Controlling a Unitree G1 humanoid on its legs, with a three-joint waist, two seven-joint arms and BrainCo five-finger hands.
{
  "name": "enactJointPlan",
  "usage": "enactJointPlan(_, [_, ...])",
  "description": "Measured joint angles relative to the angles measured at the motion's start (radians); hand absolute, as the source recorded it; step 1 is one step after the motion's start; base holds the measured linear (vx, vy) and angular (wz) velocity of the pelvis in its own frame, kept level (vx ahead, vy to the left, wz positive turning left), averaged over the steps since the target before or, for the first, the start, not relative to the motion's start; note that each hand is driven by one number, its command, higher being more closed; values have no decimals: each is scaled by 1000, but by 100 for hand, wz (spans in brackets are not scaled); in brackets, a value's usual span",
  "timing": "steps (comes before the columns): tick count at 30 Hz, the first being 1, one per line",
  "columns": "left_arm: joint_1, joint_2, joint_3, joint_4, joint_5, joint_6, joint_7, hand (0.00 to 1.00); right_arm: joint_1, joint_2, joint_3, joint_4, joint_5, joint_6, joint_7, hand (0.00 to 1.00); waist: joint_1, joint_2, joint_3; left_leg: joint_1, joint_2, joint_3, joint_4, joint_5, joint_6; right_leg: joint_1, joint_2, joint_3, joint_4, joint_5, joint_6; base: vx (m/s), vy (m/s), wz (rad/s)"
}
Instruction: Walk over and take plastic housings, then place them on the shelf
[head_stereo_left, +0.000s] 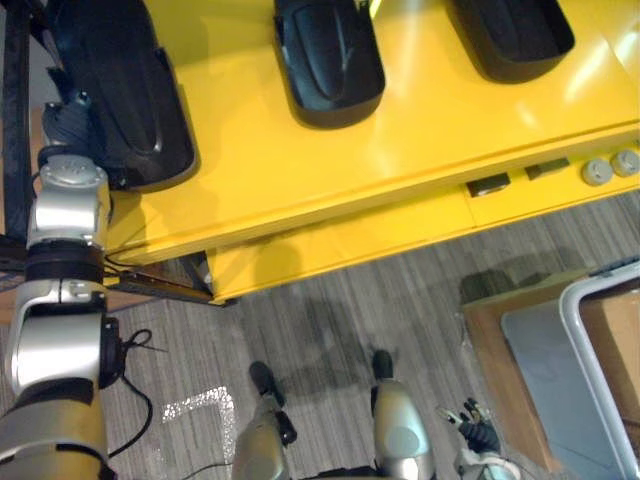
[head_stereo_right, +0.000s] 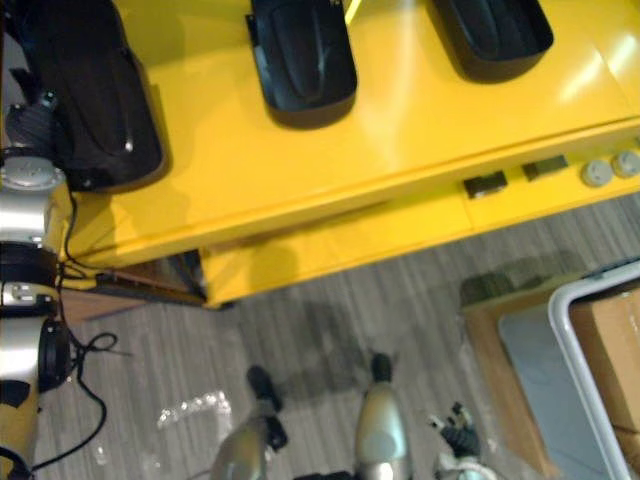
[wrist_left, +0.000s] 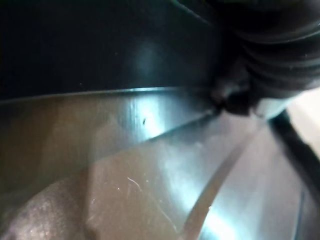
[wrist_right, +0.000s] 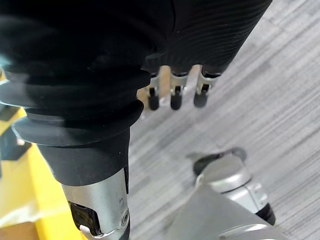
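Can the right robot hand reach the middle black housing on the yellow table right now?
Probably not: the right robot hand hangs low over the floor, well short of the middle housing.

Bright overhead light, room well lit. White glare streaks on the yellow table (head_stereo_left: 420, 130) twd its far right corner; small highlights on the glossy black housings (head_stereo_left: 330, 60). Soft shadows on the floor (head_stereo_left: 330, 300) below the table's near edge, w/ a glinting patch (head_stereo_left: 195, 405) off its near left corner. Left wrist view dim, several pale sheens.
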Motion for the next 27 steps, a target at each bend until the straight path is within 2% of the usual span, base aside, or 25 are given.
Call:
enactJointPlan(6, [-46, 8, -2, 34, -3, -1, -36, 100, -4, 4, 0, 8, 11, -1, 14, 0, -1, -20, 12, -5, 1, 1, 0, -1, 0, -3, 0, 2, -5, 1, 1, 0, 0, 0])
enactJointPlan(7, [-48, 9, -2, 35, -4, -1, -38, 0, -4, 4, 0, 9, 11, -1, 14, 0, -1, -20, 12, -7, 1, 1, 0, -1, 0, -4, 0, 2, -6, 1, 1, 0, 0, 0])
enactJointPlan(15, [-77, 39, -32, 44, -4, -2, -28, 0, -25, 13, 0, 8, 19, -1, 13, 0, -8, -31, 20, -19, 1, 4, 0, -1, 0, -18, 3, 20, -11, 10, 9, 24, -1, -1])
enactJointPlan(25, [-95, 37, -32, 84, 2, -4, 64, 0, -27, 14, 4, 12, 49, 0, 13, 0, -17, -36, 23, -19, 1, 16, 0, -2, 0, -17, 4, 26, -27, 16, 9, 4, 0, -2])
enactJointPlan(27, [-95, 36, -32, 92, 0, -8, 111, 0, -26, 14, 13, 16, 49, 0, 13, 0, -18, -37, 23, -19, 1, 21, 0, -3, 1, -17, 4, 29, -32, 21, 9, 14, 3, -4])
